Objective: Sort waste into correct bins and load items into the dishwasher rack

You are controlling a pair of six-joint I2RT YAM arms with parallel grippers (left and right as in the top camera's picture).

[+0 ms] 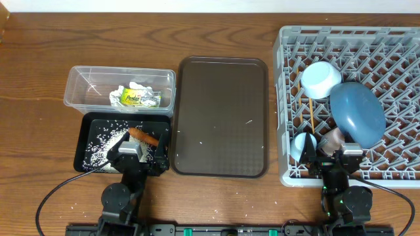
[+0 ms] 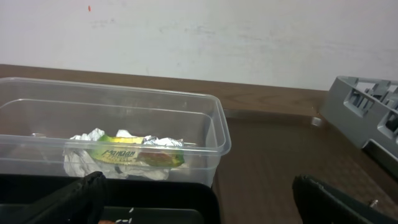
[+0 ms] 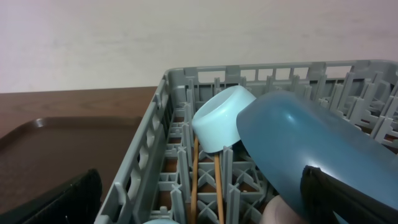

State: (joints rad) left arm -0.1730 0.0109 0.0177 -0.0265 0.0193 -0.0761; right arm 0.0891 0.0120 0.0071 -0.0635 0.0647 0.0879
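Seemingly finished: left end effector [image 1: 138, 152] and right end effector [image 1: 331, 151] gape empty, low in frame; wrappers [image 1: 134, 97] in the tub [image 1: 74, 88], carrot [image 1: 143, 136] in the black tray [image 1: 79, 149], split by kind; plate [image 1: 357, 113] in the rack [image 1: 394, 46], right.

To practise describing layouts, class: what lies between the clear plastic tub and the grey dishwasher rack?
The brown serving tray, bare but for a few white specks, fills that stretch; the overhead view shows it best.

The carrot [image 1: 143, 136] is orange, the rice [image 1: 98, 147] white, the plate [image 1: 357, 115] blue, the rack [image 1: 283, 98] grey
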